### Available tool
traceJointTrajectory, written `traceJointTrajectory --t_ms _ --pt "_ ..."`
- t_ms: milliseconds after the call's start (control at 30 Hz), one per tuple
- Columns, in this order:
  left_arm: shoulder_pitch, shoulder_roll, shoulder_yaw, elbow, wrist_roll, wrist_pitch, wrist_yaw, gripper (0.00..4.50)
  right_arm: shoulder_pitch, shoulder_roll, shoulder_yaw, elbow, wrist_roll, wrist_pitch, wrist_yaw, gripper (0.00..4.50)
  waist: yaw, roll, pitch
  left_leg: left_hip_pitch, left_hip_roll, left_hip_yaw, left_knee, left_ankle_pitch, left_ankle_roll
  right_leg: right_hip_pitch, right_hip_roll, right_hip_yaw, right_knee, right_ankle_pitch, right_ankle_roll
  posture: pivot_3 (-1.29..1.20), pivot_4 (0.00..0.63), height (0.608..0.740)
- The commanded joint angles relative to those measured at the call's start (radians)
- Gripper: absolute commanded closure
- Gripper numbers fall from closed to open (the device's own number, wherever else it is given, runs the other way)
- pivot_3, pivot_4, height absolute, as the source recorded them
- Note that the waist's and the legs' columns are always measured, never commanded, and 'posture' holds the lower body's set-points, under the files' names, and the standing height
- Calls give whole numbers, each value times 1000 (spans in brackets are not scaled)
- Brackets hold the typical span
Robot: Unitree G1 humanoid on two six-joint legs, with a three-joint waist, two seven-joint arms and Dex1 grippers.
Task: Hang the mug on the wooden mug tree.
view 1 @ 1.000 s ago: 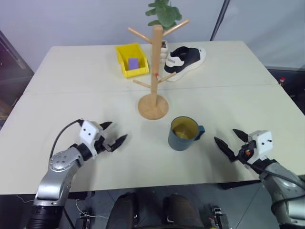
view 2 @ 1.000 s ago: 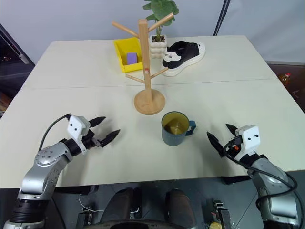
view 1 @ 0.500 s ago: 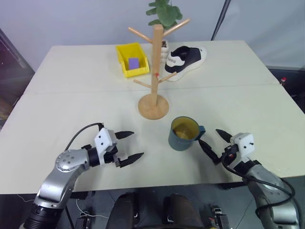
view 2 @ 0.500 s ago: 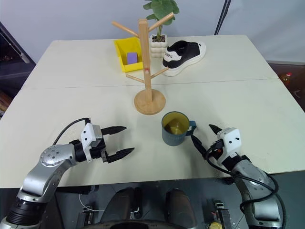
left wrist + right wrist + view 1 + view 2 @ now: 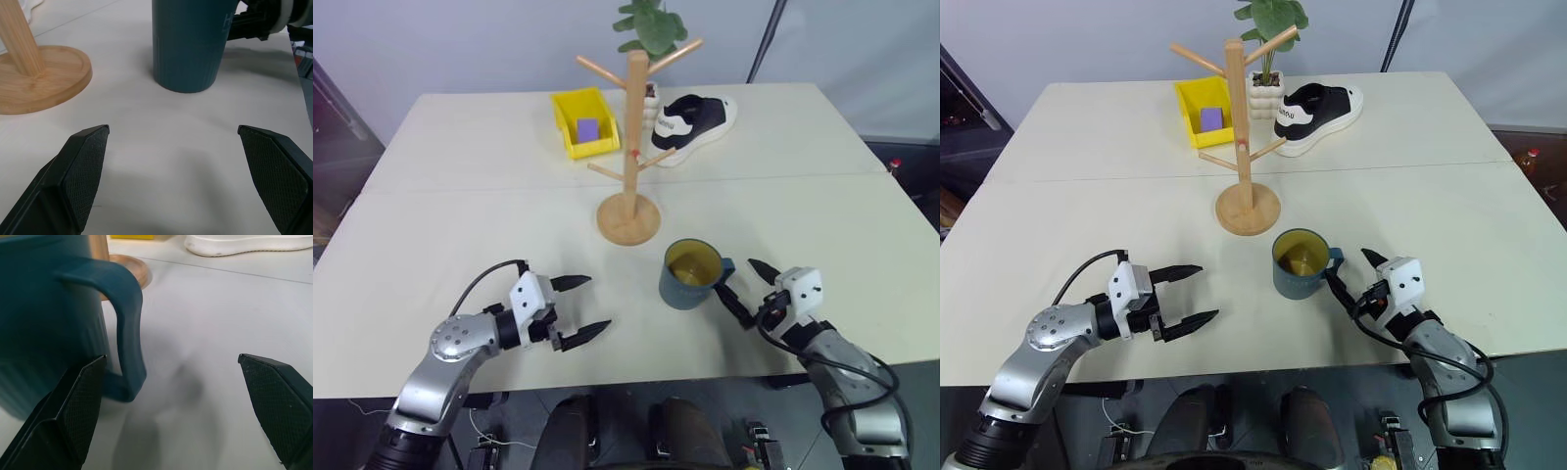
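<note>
Teal mug [image 5: 690, 275], yellow inside, upright

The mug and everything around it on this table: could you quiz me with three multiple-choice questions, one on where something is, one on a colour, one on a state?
1. Where does the mug stand?
A. In front of the wooden mug tree's base, on the table
B. Inside the yellow bin
C. Hooked on a peg

2. What colour is the inside of the mug?
A. White
B. Yellow
C. Red

3. How is the right gripper?
A. Shut on the mug's handle
B. Open beside the mug's handle
C. Shut on the shoe

Answers:
1. A, it sits upright on the tabletop just nearer than the round base.
2. B, the head views look into a yellow interior.
3. B, its fingers are spread apart with the handle by one of them.
</note>
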Motion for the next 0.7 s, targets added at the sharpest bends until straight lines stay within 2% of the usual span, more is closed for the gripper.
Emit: traceJointTrajectory --t_ms 33,133,167,367,600,700 --pt "6 1 5 -23 -3 -17 4 0 -22 14 8 -12 -8 -23 -10 66 0 0 0 0 0 0 0 0 0 0 0 0 0 0 0 0 150 740" --pt "10 2 6 -31 -4 -14 10 0 -33 19 17 -23 -3 -13 -8 891 0 0 0 0 0 0 0 0 0 0 0 0 0 0 1 0 150 740" --pt "12 3 7 -34 -4 -13 12 0 -34 19 20 -29 2 -9 -5 1314 0 0 0 0 0 0 0 0 0 0 0 0 0 0 1 0 150 740" --pt "11 6 12 -41 -8 -5 22 0 -47 12 26 -67 28 28 3 4476 0 0 0 0 0 0 0 0 0 0 0 0 0 1 1 0 150 740" --pt "10 10 23 -47 -14 6 38 0 -88 -46 40 -135 -21 71 -9 4476 -1 0 0 0 0 0 1 0 0 0 0 0 1 1 1 0 150 740" --pt "-15 7 51 -16 -5 -5 65 0 -184 -155 111 -213 -133 108 21 4476 -2 0 0 0 0 0 1 0 0 0 0 0 2 1 1 0 150 740"
